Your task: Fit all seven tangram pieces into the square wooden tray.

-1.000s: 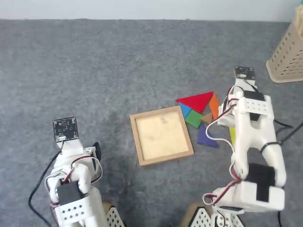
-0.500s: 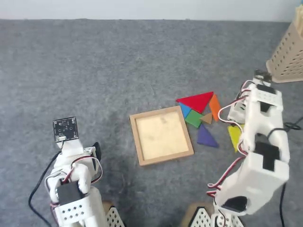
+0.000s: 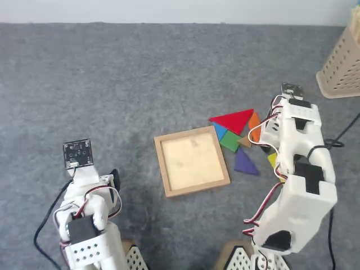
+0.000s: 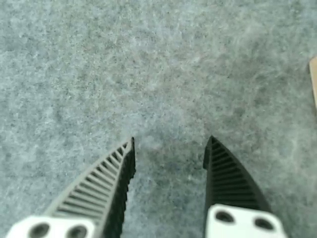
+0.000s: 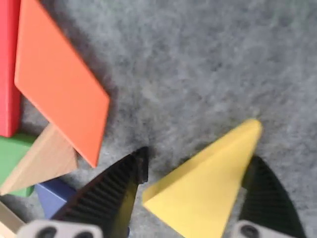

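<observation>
The square wooden tray [image 3: 165, 169] lies empty mid-table. To its right are the red triangle [image 3: 233, 120], orange parallelogram [image 3: 254, 125], blue piece [image 3: 220, 130], green square [image 3: 229, 141], small tan triangle [image 3: 245, 140] and purple triangle [image 3: 244, 162]. My right arm [image 3: 295, 129] stands over the yellow triangle [image 3: 272, 159], hiding most of it. My right gripper [image 5: 198, 163] is open, with a finger close on each side of the yellow triangle [image 5: 208, 191]; the orange parallelogram [image 5: 59, 84] lies just beyond. My left gripper [image 4: 171, 144] hangs open over bare carpet, left of the tray.
A perforated beige basket [image 3: 342, 62] stands at the far right edge. The grey carpet [image 3: 140, 79] covers the whole table. A corner of the tray [image 4: 314, 79] shows in the left wrist view.
My right arm swung out to the right, uncovering the yellow triangle, then came back left over it. The yellow triangle has shifted slightly; the other pieces, the tray and the left arm have stayed put.
</observation>
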